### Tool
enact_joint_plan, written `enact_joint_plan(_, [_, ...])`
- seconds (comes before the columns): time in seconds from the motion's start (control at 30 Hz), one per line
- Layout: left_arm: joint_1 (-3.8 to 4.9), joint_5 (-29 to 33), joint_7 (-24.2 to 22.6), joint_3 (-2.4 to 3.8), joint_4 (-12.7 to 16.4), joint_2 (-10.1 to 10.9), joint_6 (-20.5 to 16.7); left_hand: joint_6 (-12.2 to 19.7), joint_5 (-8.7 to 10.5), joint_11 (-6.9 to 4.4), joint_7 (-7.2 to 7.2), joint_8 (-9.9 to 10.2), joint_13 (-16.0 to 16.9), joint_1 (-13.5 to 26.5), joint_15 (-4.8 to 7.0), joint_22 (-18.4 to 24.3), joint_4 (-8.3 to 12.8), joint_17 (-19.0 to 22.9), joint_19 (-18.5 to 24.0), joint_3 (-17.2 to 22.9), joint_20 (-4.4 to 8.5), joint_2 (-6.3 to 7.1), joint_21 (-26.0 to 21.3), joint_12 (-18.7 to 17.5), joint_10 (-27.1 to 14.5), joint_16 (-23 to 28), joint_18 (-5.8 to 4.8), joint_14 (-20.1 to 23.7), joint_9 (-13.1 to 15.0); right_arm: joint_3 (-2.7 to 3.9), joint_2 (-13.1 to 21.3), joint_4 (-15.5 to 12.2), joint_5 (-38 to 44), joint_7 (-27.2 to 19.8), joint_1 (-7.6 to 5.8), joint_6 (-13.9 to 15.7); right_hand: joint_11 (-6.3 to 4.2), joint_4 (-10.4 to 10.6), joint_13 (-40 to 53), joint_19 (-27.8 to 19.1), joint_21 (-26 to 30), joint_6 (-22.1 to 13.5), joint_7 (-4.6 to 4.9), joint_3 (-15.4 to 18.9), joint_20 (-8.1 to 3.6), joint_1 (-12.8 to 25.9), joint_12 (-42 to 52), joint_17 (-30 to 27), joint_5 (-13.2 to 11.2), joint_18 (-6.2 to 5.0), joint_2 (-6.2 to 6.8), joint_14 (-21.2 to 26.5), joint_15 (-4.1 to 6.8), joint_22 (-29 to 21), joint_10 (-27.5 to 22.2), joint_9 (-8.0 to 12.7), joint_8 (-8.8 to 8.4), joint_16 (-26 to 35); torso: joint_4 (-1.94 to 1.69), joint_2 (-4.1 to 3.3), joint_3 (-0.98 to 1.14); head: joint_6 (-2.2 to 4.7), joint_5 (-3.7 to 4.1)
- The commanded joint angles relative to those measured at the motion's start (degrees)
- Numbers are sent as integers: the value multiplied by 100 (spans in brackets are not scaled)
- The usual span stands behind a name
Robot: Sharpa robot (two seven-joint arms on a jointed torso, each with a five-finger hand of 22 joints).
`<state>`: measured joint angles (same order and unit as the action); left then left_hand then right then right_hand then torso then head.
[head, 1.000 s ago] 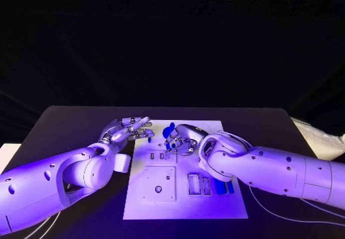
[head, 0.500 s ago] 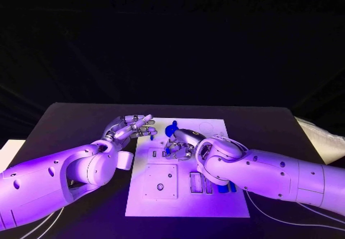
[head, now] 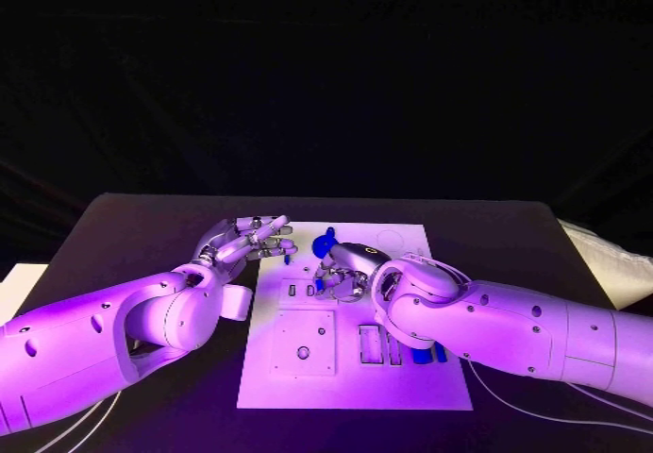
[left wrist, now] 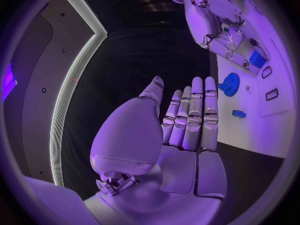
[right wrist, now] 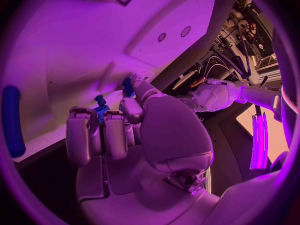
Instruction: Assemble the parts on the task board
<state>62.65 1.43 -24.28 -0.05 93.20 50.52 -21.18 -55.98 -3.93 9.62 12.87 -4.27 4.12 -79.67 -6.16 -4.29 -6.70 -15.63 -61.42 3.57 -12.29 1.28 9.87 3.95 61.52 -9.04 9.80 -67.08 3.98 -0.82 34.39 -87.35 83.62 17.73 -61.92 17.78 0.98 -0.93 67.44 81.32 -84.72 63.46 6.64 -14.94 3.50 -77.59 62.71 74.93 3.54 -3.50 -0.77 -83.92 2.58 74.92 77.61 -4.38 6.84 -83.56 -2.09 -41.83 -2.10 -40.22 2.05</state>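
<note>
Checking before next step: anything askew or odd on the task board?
Nothing stands out. The task board lies flat and square on the table. The right robot hand works a small blue part at the board; the left robot hand hovers empty beside it.

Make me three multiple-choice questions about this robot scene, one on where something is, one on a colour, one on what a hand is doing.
1. Where does the blue gear lie on the task board?
A. at its far end
B. at its near edge
C. off the board, on the table

2. What colour is the task board?
A. black
B. white
C. yellow

3. What is the left hand doing?
A. gripping the gear
B. pressing on the board
C. holding nothing, fingers straight

Answers:
1 A, the head view shows the gear near the board's far end.
2 B, it is a pale plate on the black table.
3 C, the left wrist view shows straight fingers and a bare palm.
</note>
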Motion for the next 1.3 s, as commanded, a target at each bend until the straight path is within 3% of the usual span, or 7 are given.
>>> enact_joint_plan(0.03, [3,15,-57,4,19,-5,84,2,16,-6,9,30,4,-2,-8,7,29,-8,-34,-10,-9,-53,-31,-18,-45,24,62,20,5,-19,-13,28,137,145,18,-277,-7,22,-65,-52,37,135,-101,21,6,109,-93,438,18,38,58,-377,33,149,-86,-102,60,35,-5,2,-4,-2,9])
enact_joint_plan(0.57, [3,15,-1,4,17,-4,116,1,18,-6,9,30,4,-6,-6,8,42,-19,-41,-13,-8,-62,-37,-17,-44,30,62,16,5,-38,-18,30,412,284,20,-463,55,64,-541,-111,92,-32,-22,86,43,216,-732,405,17,19,268,-370,-16,57,-385,-48,-46,74,-7,-4,0,-49,14])
enact_joint_plan(0.9, [3,15,10,4,1,-5,119,1,18,-6,9,30,4,-6,-6,8,42,-19,-41,-13,-8,-62,-37,-17,-44,30,62,16,5,-40,27,-17,499,300,29,-470,57,61,-562,-109,93,-33,-19,72,50,200,-756,402,77,19,284,-369,-20,58,-387,-45,-49,79,-9,-3,0,-59,17])
enact_joint_plan(1.3, [3,15,14,3,-14,-13,123,1,18,-6,9,30,4,-6,-6,8,42,-19,-41,-13,-8,-62,-37,-17,-44,30,62,16,5,-41,39,-33,515,302,32,-445,135,115,-745,-122,116,-300,77,187,95,287,-980,418,178,15,538,-373,-79,31,-500,27,-198,81,-5,-4,3,-78,21])
